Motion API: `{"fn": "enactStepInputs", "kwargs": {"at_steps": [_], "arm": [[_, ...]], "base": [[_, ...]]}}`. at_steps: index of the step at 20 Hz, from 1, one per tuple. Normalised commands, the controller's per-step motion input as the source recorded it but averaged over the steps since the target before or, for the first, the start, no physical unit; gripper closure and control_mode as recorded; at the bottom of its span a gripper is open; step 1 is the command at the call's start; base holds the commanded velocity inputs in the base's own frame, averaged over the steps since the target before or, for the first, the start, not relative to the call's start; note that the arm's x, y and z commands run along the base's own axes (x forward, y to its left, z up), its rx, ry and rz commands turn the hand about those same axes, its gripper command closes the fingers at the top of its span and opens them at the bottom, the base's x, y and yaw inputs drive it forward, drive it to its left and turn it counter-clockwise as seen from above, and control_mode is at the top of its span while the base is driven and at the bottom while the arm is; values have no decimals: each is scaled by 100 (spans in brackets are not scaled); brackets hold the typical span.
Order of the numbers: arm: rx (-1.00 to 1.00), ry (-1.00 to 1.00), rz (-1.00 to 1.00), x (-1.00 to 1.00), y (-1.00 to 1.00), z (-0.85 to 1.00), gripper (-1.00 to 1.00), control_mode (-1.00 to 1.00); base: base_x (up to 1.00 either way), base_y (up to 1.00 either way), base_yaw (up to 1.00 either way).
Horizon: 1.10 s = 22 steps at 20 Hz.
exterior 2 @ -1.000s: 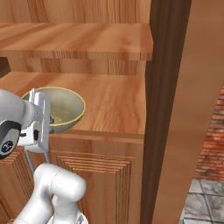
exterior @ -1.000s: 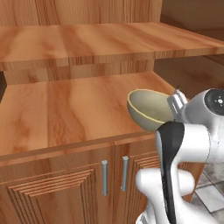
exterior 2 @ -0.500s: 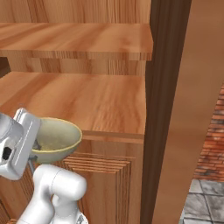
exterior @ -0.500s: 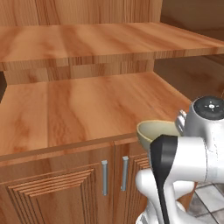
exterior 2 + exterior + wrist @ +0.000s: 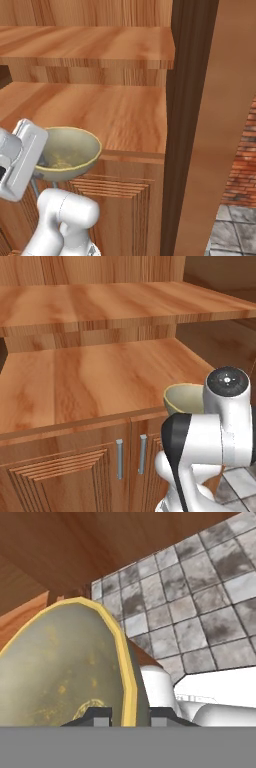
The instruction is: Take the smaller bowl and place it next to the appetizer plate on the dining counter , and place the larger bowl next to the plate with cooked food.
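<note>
1. The gripper is clamped on the yellow rim of the larger bowl, one finger inside the wall and one outside, as seen in the hand view.
2. The larger bowl is carried upright in the air, just off the front edge of the wooden cabinet, level with its lower surface and not resting on it.
3. The right base view looks into the bowl's olive, speckled interior. In the left base view only its rim and part of the wall show behind the arm's white joint.
4. Surroundings: an upper wooden shelf above the lower surface; two cabinet doors with grey bar handles below; a dark wooden upright post just to the right of the bowl; a brick wall further right.
5. The hand view shows the grey tiled floor beyond the bowl.
6. No writing or label is legible on any item.
</note>
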Motion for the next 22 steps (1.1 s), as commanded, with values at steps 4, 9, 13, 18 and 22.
{"fn": "enactStepInputs", "kwargs": {"at_steps": [4, 9, 13, 18, 22], "arm": [[-1, -5, -1, -1, 0, -2, 100, 100], [0, 0, 0, 0, 0, 0, 100, 100], [0, 0, 0, 0, 0, 0, 100, 100], [0, 0, 0, 0, 0, 0, 100, 100], [0, 0, 0, 0, 0, 0, 100, 100]], "base": [[-18, 0, -1], [-36, 5, 22], [-43, 3, 38], [-66, 0, 48], [-72, 0, 59]]}}
